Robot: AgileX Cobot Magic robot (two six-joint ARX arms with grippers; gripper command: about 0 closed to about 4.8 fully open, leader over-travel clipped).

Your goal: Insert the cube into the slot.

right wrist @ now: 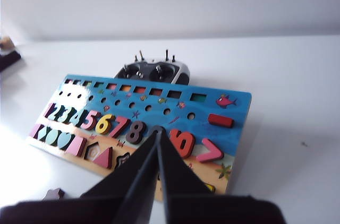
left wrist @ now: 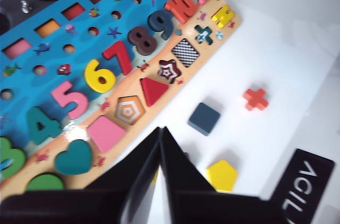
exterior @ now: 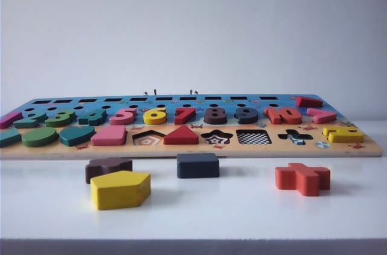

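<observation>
Table (exterior: 338, 219), white and flat, is carrying everything in the exterior view: the flat dark navy square wooden cube (exterior: 198, 165) is lying just in front of the wooden puzzle board (exterior: 187, 151), with the checkerboard-floored square slot (exterior: 253, 137) sitting empty behind it and a little to the right. A yellow pentagon block (exterior: 120, 189), a dark brown lobed block (exterior: 107, 168) and an orange cross block (exterior: 302, 178) are lying loose beside the cube. Only the left gripper is showing here, at the top-left corner.

In the left wrist view, the left gripper (left wrist: 160, 131) is hanging over the table with its black fingers pressed together at the tips, holding nothing. The cube (left wrist: 204, 118) is lying just beyond those tips, apart from them; the slot (left wrist: 186, 52) is sitting further out on the board.

In the right wrist view, the right gripper (right wrist: 157, 135) is hovering above the board (right wrist: 234, 128), fingers closed to a point and empty. A grey radio controller (right wrist: 154, 71) is resting beyond the board's far edge. The cube and slot are hiding from this view.
</observation>
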